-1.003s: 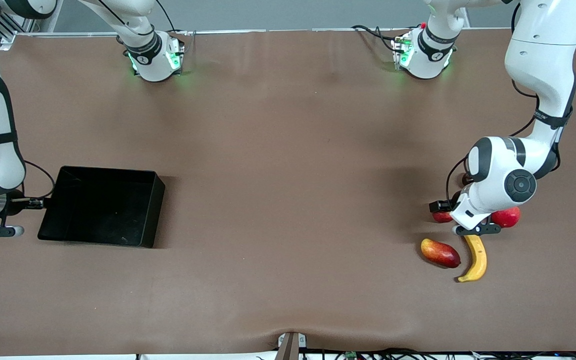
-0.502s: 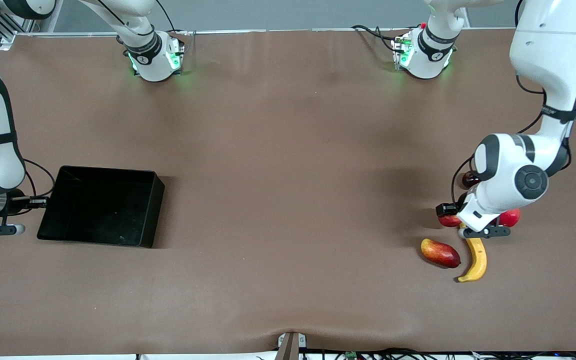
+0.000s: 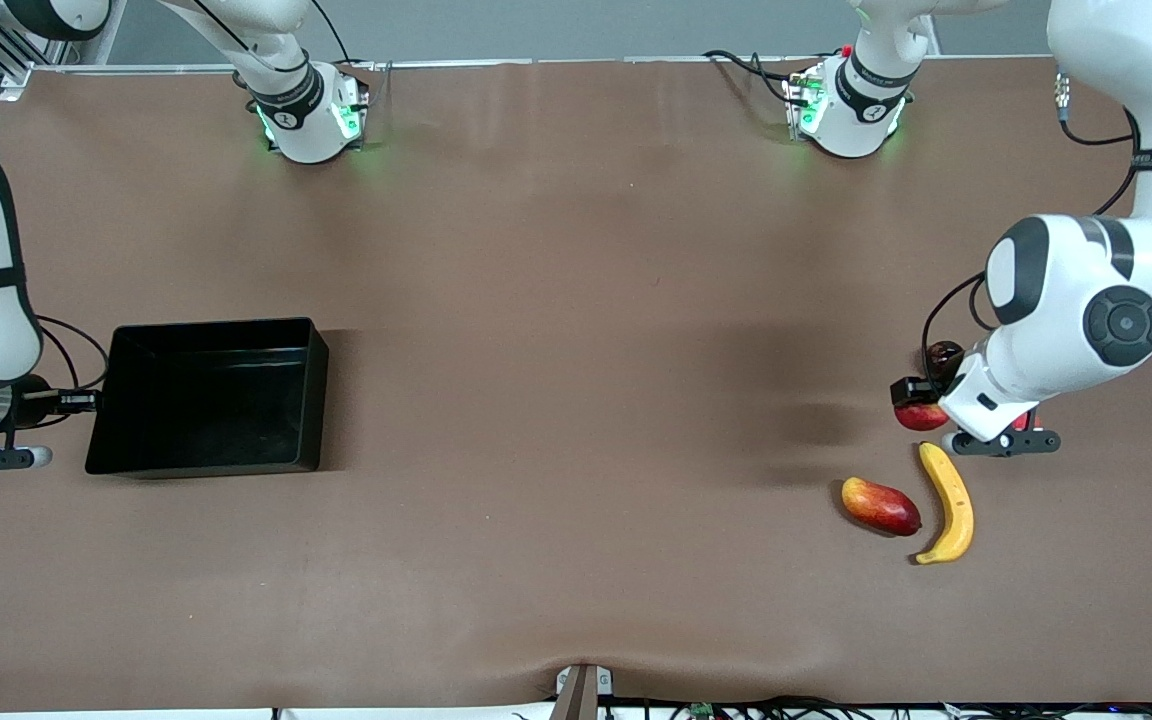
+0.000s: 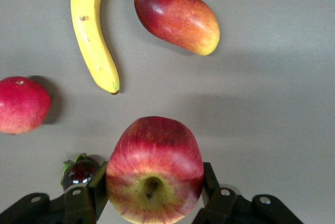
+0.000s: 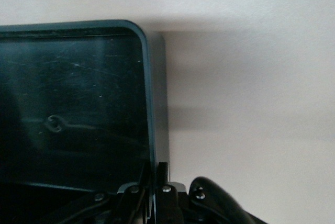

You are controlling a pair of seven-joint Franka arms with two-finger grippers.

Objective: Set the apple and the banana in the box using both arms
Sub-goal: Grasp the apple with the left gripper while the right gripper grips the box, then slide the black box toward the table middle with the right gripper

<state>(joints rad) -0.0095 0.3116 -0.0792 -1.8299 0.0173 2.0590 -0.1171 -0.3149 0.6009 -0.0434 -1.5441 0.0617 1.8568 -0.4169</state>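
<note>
Progress: early, box (image 3: pixel 206 395) empty | left claw (image 4: pixel 152 203) clamped on apple (image 4: pixel 155 169), raised over the worktop's (image 3: pixel 576 400) left-arm end, transfer pending | banana (image 3: pixel 948 502) on worktop beside mango (image 3: pixel 880 505), untouched | right claw (image 5: pixel 157 182) pinched on box wall at right-arm end | remaining: both fruits into box.

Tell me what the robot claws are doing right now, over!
Left claw shut on apple, lifted over the fruit pile. Right claw shut on box wall. Banana on table beside mango. Nothing in the way.
</note>
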